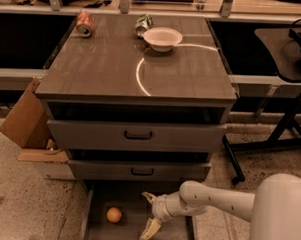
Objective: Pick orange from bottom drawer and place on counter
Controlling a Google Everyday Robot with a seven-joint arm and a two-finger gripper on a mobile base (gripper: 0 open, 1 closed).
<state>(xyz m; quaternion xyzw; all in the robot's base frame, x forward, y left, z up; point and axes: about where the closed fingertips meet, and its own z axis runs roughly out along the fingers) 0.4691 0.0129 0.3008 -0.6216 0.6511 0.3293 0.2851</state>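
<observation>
Bottom drawer (pixel 128 232) holds the orange (pixel 114 214) near the claw (pixel 149 213), its jaws standing apart.

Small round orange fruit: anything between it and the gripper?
Nothing; camera view shows bare grey-brown bottom drawer floor between orange and open two-finger gripper to its right.

light: dim, warm brown cast throughout.
glare: thin curved white reflection (pixel 138 76) on the glossy counter (pixel 92 69), running from centre toward 1 o'clock beside the white bowl (pixel 162 38).
shadow: black recesses at 9 and 3 o'clock. the bottom drawer (pixel 130 232) is murky at 6 o'clock, where the gripper (pixel 149 214) hangs pale, fingers spread. the orange (pixel 114 214), at its 9 o'clock, shows as a bright spot.
</observation>
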